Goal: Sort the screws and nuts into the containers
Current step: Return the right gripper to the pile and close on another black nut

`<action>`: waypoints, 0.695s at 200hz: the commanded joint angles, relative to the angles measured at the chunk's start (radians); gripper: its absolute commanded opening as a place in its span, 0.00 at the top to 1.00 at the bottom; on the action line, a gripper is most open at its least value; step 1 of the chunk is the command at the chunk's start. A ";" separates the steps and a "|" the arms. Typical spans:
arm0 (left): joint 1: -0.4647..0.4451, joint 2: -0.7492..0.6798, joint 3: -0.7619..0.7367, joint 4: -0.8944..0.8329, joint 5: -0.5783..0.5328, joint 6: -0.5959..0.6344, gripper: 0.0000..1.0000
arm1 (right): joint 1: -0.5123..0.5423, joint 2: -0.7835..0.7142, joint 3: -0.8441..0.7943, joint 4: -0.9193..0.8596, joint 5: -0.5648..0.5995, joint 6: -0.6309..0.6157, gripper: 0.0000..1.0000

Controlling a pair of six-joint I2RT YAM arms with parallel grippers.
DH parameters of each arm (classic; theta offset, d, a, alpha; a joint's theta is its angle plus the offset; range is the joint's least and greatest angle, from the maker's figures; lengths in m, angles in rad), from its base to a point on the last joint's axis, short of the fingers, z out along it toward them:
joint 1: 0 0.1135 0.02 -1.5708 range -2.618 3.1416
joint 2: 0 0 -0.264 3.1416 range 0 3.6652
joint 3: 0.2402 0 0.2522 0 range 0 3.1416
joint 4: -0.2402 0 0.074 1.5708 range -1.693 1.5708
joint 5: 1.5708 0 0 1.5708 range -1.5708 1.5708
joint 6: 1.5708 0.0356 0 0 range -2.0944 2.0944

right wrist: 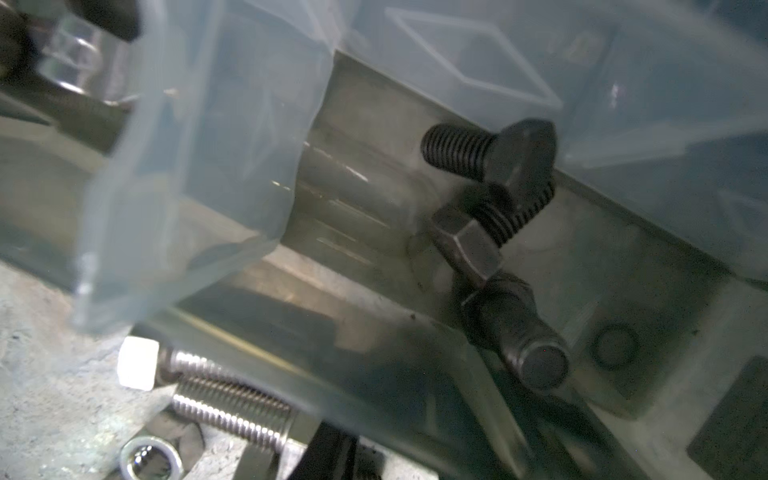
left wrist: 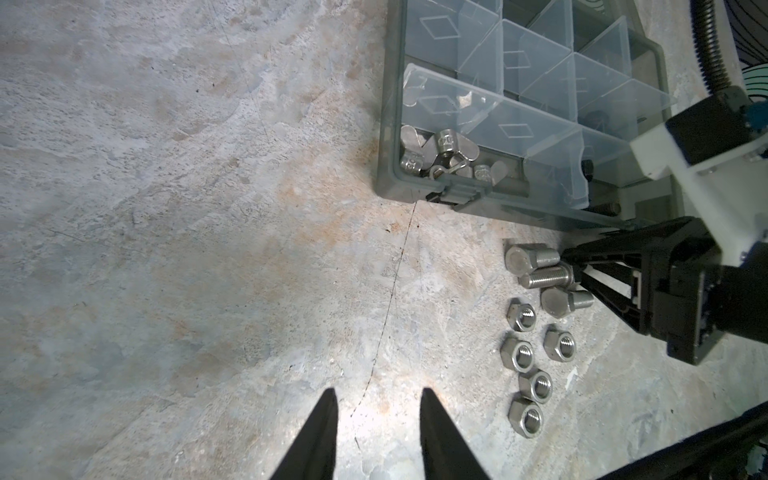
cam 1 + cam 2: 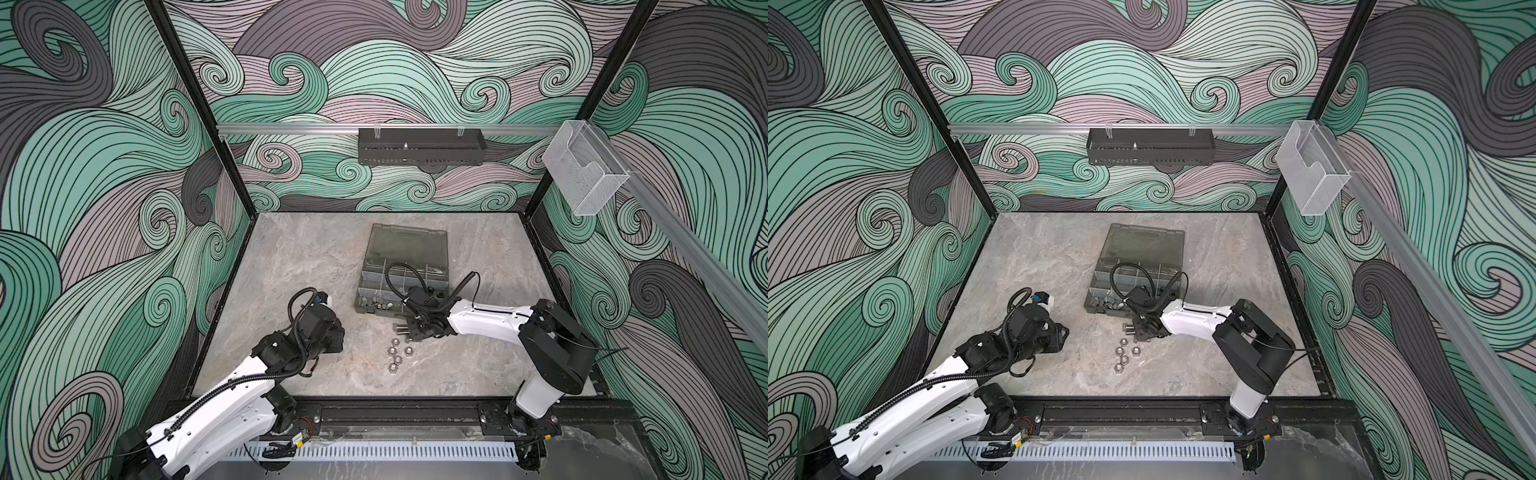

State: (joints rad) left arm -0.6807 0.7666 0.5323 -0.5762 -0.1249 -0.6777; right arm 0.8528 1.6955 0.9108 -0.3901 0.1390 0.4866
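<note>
Screws (image 2: 533, 255) at the right hand (image 2: 572, 266): three silver ones lie flat and close together on the worktop (image 2: 166, 208), just outside the near wall of the case (image 2: 388, 104).
Right hand's state: low beside the case, jaws drawn narrow about the head end of the middle screw (image 2: 542, 277). It looks to be touching, but I cannot tell whether the pinch is made.
Neighbours: one screw lies between the middle screw and the case wall, and one on the side away from the case. Both crowd it.
Nuts (image 2: 536, 386): five silver ones in a loose cluster, farther from the case than the screws and clear of both hands.
Left hand (image 2: 379, 392): open and empty over bare worktop, out from the case's corner.
Inside the case: black screws (image 1: 519, 153) lie in a compartment just behind the near wall. Wing nuts (image 2: 446, 143) fill the corner compartment, and several others look empty.
Step in hand: probably picking up the middle screw.
Doing it well: grip squarely across the head so it cannot pivot. Lift straight up so the neighbours are not dragged. Clear the wall and thin dividers before crossing, and let go low inside the compartment.
Risk: a round shank on a smooth worktop rolls easily, so a skewed pinch may flick it toward the nuts.
</note>
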 commanded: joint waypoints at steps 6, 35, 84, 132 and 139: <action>0.010 -0.015 0.023 -0.030 -0.025 0.000 0.63 | -0.005 0.013 0.013 0.025 0.015 -0.007 0.75; 0.011 -0.016 0.023 -0.031 -0.026 -0.001 0.63 | -0.004 -0.010 -0.010 0.025 0.010 -0.001 0.78; 0.012 -0.009 0.019 -0.021 -0.025 -0.001 0.63 | -0.002 -0.111 -0.070 -0.013 0.007 0.006 0.80; 0.011 -0.009 0.008 -0.008 -0.024 -0.010 0.63 | -0.004 -0.276 -0.073 -0.122 0.034 -0.038 0.80; 0.011 -0.009 0.006 -0.006 -0.022 -0.011 0.63 | -0.008 -0.298 -0.064 -0.134 0.043 -0.048 0.79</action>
State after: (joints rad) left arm -0.6807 0.7616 0.5323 -0.5823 -0.1280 -0.6785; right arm 0.8524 1.4658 0.8295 -0.4507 0.1406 0.4721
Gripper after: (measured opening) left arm 0.369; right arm 0.220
